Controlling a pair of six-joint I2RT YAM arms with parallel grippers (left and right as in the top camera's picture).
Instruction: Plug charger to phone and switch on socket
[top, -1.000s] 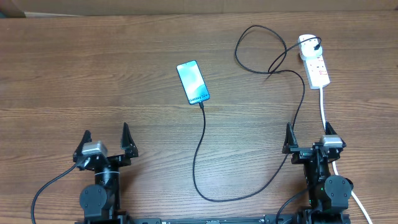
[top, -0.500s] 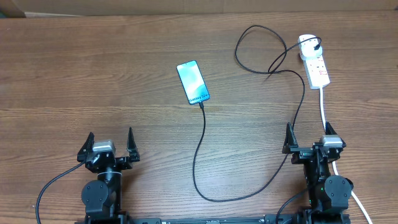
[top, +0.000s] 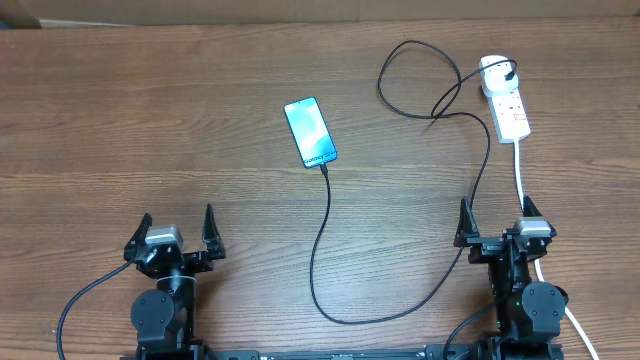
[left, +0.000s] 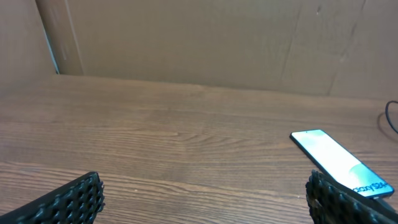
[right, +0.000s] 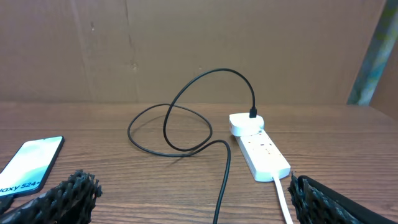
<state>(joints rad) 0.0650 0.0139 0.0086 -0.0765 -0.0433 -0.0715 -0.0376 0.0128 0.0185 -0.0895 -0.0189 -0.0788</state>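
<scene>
Overhead and wrist views of the wooden table (top: 150, 100). The phone (top: 310, 133) lies flat with its screen lit, left of centre in the far half. The black charger cable (top: 318, 240) meets the phone's near short end, runs toward the near edge, bends right, climbs far again and loops before reaching the adapter (top: 497, 72). The adapter sits in the far end of the white power strip (top: 510, 108) at the far right. The strip's white cord (top: 520, 170) trails near, past the right arm. The left gripper (top: 177, 216) and the right gripper (top: 495, 210) both stand at the near edge with fingers spread wide, holding nothing and well apart from every task item. Judged from this layout, the plugging step looks done, though whether the tip is fully seated is too small to tell. The step in hand would then be switching on the socket. The state of the red switch markings (top: 511, 102) cannot be read. The next move would call for the right arm, the nearer one, to reach far along the white cord. It should narrow its fingers and press the switch beside the adapter from above, without snagging the cable loops or shifting the strip.
</scene>
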